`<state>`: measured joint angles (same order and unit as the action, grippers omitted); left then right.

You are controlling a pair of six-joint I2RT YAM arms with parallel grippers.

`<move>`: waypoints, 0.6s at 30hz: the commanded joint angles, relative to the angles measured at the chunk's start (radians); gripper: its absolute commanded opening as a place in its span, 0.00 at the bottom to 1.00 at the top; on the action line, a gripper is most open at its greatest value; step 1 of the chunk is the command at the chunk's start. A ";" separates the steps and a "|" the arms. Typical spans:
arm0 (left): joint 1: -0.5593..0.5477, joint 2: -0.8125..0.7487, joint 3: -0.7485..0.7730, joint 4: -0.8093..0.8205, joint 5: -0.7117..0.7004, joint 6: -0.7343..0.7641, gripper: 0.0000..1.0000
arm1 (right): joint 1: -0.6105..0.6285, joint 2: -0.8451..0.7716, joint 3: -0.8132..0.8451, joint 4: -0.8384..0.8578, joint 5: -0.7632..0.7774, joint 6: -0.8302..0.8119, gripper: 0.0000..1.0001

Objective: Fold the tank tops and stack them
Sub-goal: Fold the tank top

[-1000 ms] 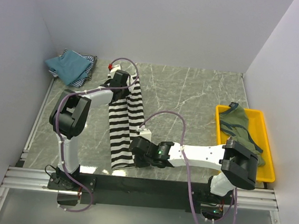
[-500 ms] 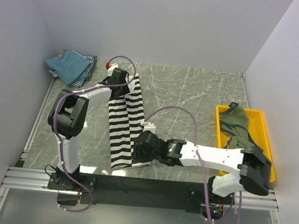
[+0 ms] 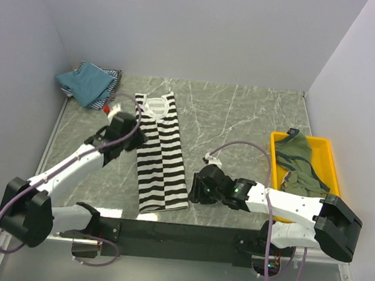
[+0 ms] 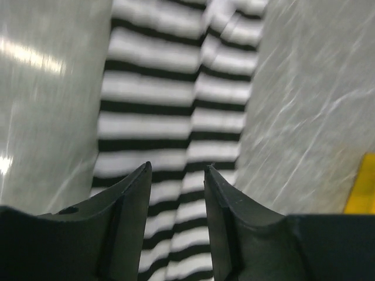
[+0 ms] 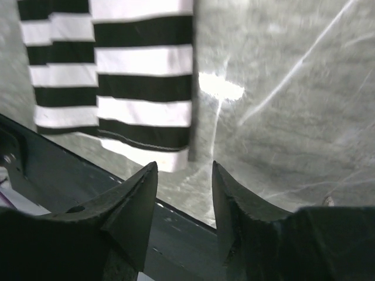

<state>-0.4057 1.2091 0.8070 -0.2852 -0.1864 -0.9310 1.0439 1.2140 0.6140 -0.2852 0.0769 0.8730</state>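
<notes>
The top camera sits high behind the arm bases and looks down and forward over the whole table [image 3: 242,119], from far away. The left wrist camera looks past the left gripper [image 4: 177,170], near above the black-and-white striped tank top [image 4: 170,111], along its length. The right wrist camera looks past the right gripper [image 5: 184,167], low and close, at the top's hem and the black rail [image 5: 58,170]. All three views share this striped top.
</notes>
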 commanded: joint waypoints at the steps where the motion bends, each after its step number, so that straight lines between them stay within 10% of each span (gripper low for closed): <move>1: -0.092 -0.069 -0.106 -0.188 0.010 -0.107 0.47 | -0.005 -0.027 -0.040 0.099 -0.065 0.014 0.50; 8: -0.228 -0.109 -0.161 -0.451 -0.051 -0.327 0.50 | -0.010 0.010 -0.108 0.225 -0.147 0.043 0.55; 18: -0.234 -0.192 -0.316 -0.419 0.151 -0.396 0.48 | -0.010 0.094 -0.128 0.262 -0.144 0.092 0.54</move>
<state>-0.6350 1.0393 0.5152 -0.7025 -0.1158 -1.2850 1.0397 1.2846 0.4877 -0.0578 -0.0700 0.9440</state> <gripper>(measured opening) 0.490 0.543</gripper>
